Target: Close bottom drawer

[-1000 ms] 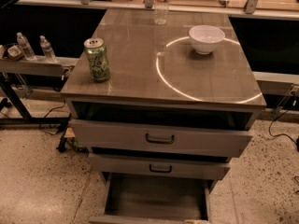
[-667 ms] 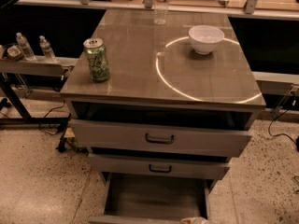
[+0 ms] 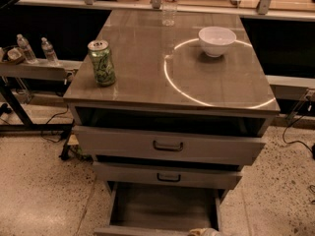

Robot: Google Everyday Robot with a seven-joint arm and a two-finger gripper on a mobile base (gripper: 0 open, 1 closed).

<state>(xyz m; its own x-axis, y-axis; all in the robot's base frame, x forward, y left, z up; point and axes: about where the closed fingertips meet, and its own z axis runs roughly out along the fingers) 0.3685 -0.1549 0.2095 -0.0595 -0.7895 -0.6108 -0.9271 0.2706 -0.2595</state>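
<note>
Jaws: state cannot be told; only a pale tip of the gripper [image 3: 203, 232] shows at 6 o'clock. Below the cabinet surface [image 3: 142, 48], the bottom drawer [image 3: 165, 208] stands pulled out. Step in hand is probably approach to the front panel. Next move calls for a straight push toward 12 o'clock until flush.

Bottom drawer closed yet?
No: the bottom drawer is pulled far out, its tray exposed, with the gripper just showing at the picture's lower edge by its front panel.

Three drawers [image 3: 123, 144] [image 3: 128, 174] [image 3: 162, 208], three bottles [image 3: 23, 48] [image 3: 49, 51] [image 3: 170, 6], one can [image 3: 102, 63], one bowl [image 3: 217, 40], hand [image 3: 203, 231] at bottom
</note>
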